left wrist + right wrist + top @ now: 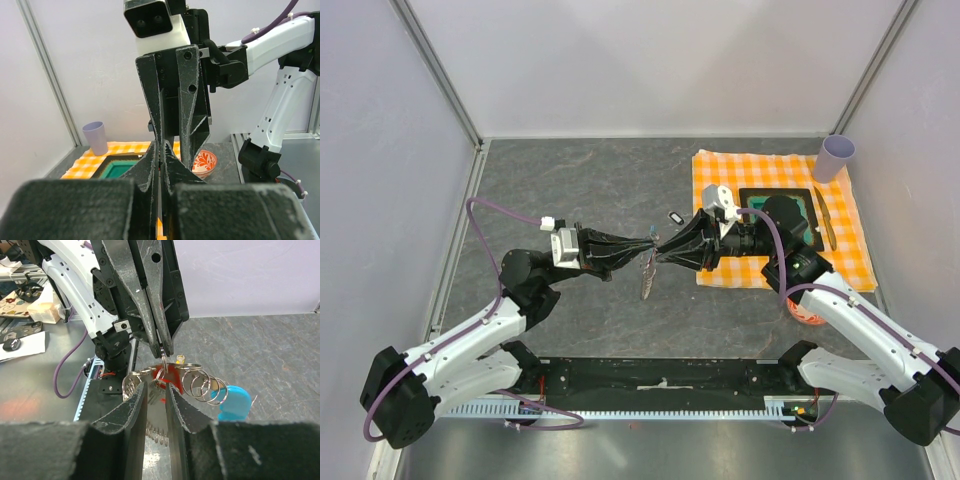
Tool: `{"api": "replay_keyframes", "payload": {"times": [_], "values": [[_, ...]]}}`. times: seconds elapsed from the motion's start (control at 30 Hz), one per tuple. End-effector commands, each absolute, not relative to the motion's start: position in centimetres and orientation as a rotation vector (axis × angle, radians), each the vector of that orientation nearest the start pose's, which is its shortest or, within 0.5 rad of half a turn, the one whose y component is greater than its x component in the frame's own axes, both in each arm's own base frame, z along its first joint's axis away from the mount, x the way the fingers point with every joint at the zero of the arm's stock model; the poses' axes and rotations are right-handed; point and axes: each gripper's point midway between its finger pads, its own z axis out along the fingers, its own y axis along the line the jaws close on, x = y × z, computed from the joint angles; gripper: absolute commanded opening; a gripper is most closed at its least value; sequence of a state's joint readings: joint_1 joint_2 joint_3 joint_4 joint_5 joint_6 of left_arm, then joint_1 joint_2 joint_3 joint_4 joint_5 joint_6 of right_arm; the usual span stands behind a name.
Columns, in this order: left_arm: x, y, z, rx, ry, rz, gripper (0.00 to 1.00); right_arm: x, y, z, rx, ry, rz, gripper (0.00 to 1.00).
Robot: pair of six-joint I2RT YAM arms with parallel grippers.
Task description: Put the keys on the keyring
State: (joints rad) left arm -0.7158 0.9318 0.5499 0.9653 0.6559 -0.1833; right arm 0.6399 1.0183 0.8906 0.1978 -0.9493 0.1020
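Mid-threading above the middle of the tabletop: I cannot tell whether the key (162, 375) is on a ring yet.
Along the right edge, a checked cloth (720, 165) carries a teal tray (116, 169), its contents hidden. The patterned bowl (205, 162) looks empty, and the far-right-corner cup (837, 157) hides its inside. The left gripper (642, 243) is pinched on the keyring (200, 382). The right gripper (663, 249) has its fingers barely apart at the key's red head, grip unclear.
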Motion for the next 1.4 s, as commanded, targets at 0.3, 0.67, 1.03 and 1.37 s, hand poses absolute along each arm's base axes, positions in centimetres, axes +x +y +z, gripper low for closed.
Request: {"api": "replay_keyframes", "payload": {"times": [0.3,0.67,1.03,1.37], "values": [[15.2,-28.3,39.5,0.852,0.719,-1.117,0.02,16.1,30.3,36.6,-1.112,1.095,1.273,0.26],[15.1,-28.4,39.4,0.856,0.712,-1.125,0.02,17.0,30.8,36.5,-1.076,1.104,1.285,0.25],[15.0,-28.2,39.4,0.848,0.711,-1.124,0.02,17.0,30.8,36.4,-1.065,1.1,1.298,0.2],[16.9,-27.4,38.2,0.835,0.884,-1.006,0.21,18.1,30.0,34.8,-1.124,1.228,1.151,0.0]]}}
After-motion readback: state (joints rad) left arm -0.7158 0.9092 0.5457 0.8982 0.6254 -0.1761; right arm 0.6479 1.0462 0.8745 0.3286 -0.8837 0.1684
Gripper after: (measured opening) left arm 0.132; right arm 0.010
